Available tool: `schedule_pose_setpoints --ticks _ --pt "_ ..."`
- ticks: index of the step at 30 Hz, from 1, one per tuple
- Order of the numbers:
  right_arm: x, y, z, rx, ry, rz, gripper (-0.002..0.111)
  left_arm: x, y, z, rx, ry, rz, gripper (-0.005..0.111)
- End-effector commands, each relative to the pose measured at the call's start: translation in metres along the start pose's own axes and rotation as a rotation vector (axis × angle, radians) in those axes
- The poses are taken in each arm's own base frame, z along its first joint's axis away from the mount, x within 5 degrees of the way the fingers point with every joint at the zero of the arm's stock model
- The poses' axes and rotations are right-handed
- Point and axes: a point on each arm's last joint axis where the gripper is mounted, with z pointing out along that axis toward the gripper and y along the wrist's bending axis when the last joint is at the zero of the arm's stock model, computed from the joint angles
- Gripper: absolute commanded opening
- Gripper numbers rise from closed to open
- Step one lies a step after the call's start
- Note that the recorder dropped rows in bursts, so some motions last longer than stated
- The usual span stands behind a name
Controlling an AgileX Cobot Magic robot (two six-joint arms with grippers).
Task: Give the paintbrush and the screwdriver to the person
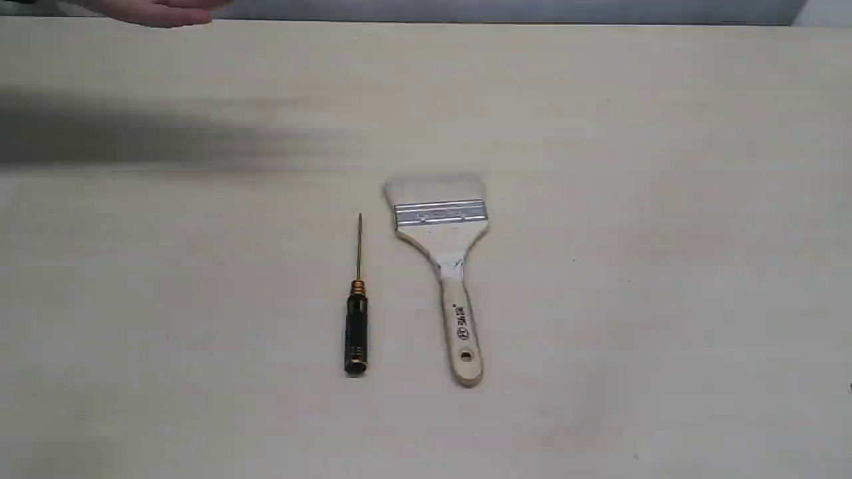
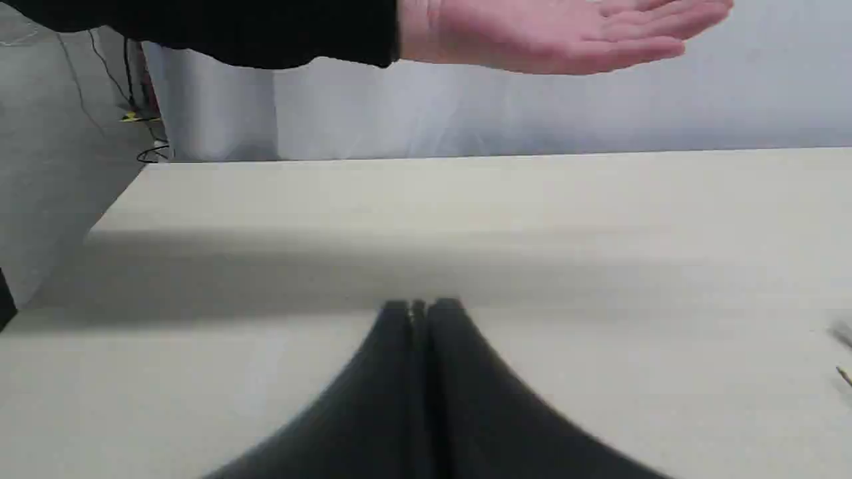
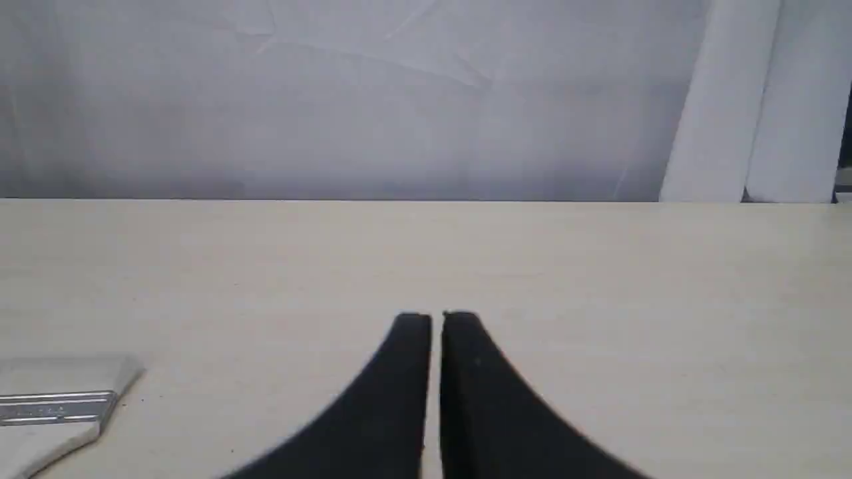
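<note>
Paintbrush (image 1: 442, 253) and screwdriver (image 1: 357, 319) lie flat on the tabletop (image 1: 665, 299), side by side near the middle, close but not touching. The screwdriver is on the left in the exterior view. Both handles point to the near edge; bristles and shaft tip point to the far edge.

Person's hand (image 1: 160, 12) is at the far left edge of the tabletop, open and flat, with a black sleeve (image 2: 200, 26) behind the wrist. It is well apart from both tools.

Left pincer (image 2: 419, 306) is clenched, tips pressed together with nothing between them. It hangs over bare tabletop, and the hand (image 2: 566, 33) is above and beyond it.

Right pincer (image 3: 436, 319) is closed to a thin slit and grasps nothing. The paintbrush (image 3: 53, 406) shows only its ferrule and bristles, off to one side of this pincer, not touching it.

Neither pincer shows in the exterior view.
</note>
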Motion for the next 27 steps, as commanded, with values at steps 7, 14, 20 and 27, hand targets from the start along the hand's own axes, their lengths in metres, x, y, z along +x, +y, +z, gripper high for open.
schedule_pose_setpoints --ticks 7,14,20,27 --pt "-0.001 0.000 0.000 -0.002 -0.022 -0.001 0.004 0.000 0.000 0.000 0.006 -0.006 -0.004 0.000" --pt "-0.007 0.001 -0.001 -0.021 -0.083 0.145 0.004 0.000 0.000 0.000 0.006 -0.006 -0.004 0.000" --pt "-0.007 0.002 -0.001 -0.029 -0.091 0.198 0.004 0.000 0.000 0.000 0.006 -0.006 -0.004 0.000" --pt "-0.014 0.001 -0.002 -0.040 -0.164 0.364 0.004 0.000 0.000 0.000 0.007 -0.008 -0.004 0.000"
